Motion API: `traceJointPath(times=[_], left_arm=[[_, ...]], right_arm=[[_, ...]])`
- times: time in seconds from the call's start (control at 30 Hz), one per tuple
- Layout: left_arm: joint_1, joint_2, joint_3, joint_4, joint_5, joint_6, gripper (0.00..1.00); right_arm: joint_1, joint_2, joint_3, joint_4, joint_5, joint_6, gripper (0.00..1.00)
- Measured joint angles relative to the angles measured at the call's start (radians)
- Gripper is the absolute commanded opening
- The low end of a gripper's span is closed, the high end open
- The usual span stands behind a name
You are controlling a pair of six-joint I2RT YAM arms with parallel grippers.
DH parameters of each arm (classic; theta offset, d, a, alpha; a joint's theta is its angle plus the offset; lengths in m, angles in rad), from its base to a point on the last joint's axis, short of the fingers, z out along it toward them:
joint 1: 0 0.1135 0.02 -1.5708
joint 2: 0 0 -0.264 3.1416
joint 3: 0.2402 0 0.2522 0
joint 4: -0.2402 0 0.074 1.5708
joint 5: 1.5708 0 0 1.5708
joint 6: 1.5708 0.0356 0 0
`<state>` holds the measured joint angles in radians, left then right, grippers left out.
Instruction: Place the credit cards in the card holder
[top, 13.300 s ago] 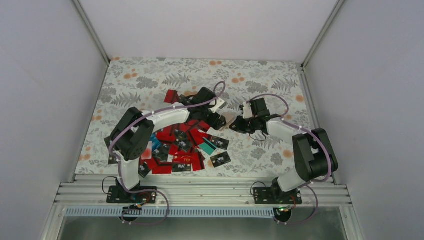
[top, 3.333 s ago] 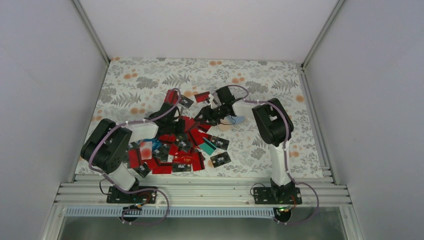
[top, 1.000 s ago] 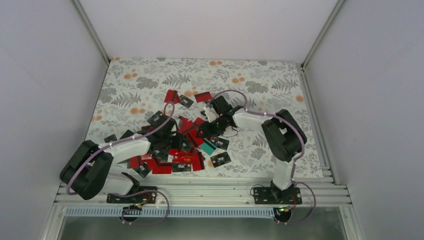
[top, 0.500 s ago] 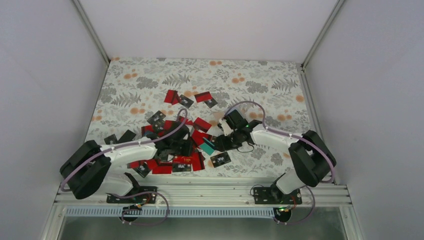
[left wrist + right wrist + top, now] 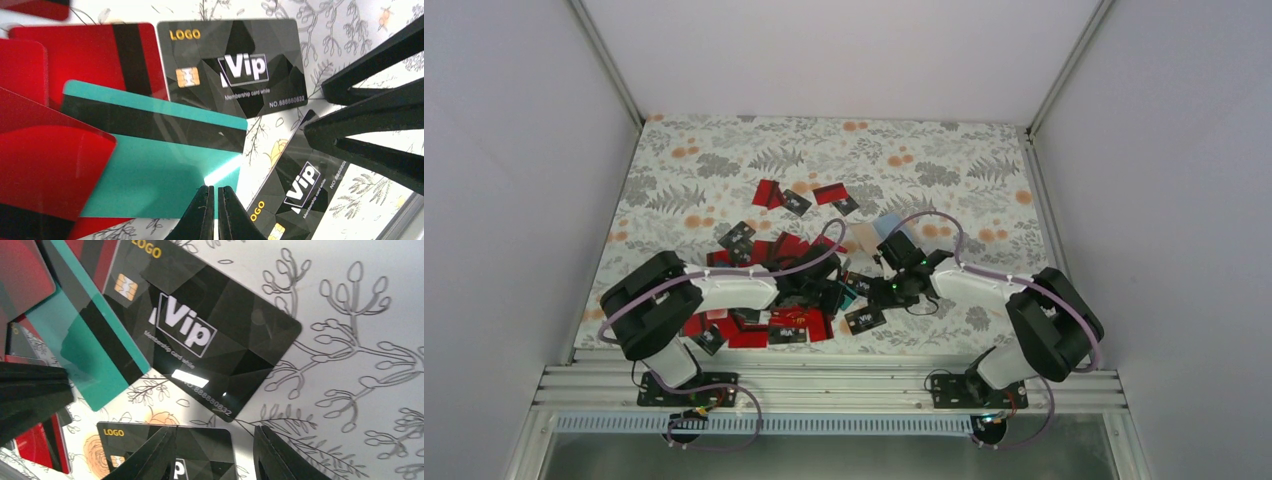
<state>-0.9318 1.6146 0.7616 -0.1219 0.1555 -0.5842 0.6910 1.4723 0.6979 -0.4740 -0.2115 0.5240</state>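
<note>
The credit cards (image 5: 774, 295) lie in a heap at the front left of the table, mostly red, some black. The card holder (image 5: 876, 231) lies open behind the heap's right end, beige and pale blue. My left gripper (image 5: 216, 200) is shut with nothing in it, its tips over a teal card (image 5: 165, 175). In the top view the left gripper (image 5: 837, 291) meets my right gripper (image 5: 879, 290) at the heap's right edge. In its wrist view the right gripper (image 5: 215, 450) stands open, its fingers straddling the right end of a flat black card (image 5: 200, 452). Another black Vip card (image 5: 200, 330) lies just beyond.
A few loose red and black cards (image 5: 802, 197) lie further back on the flowered cloth (image 5: 964, 165). One black card (image 5: 865, 320) lies near the front edge. Grey walls close in both sides. The right gripper's fingers (image 5: 370, 120) sit close to my left gripper's tips.
My left gripper has come toward the near side along the heap's right edge. My right gripper has come toward the near side, off the card holder, and its jaws have widened.
</note>
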Motion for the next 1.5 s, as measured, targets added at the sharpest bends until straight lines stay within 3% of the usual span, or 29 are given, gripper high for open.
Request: traceJointPath(times=[0.4, 1.33, 1.5], left_arm=[[-0.045, 0.07, 0.004, 0.064, 0.06, -0.003, 0.06], [-0.111, -0.08, -0.188, 0.138, 0.072, -0.116, 0.06], [-0.119, -0.107, -0.193, 0.1, 0.047, -0.123, 0.14]], right_arm=[[0.093, 0.0, -0.026, 0.065, -0.09, 0.022, 0.41], [0.17, 0.037, -0.04, 0.146, -0.247, 0.051, 0.4], [0.173, 0.043, -0.037, 0.151, -0.251, 0.05, 0.4]])
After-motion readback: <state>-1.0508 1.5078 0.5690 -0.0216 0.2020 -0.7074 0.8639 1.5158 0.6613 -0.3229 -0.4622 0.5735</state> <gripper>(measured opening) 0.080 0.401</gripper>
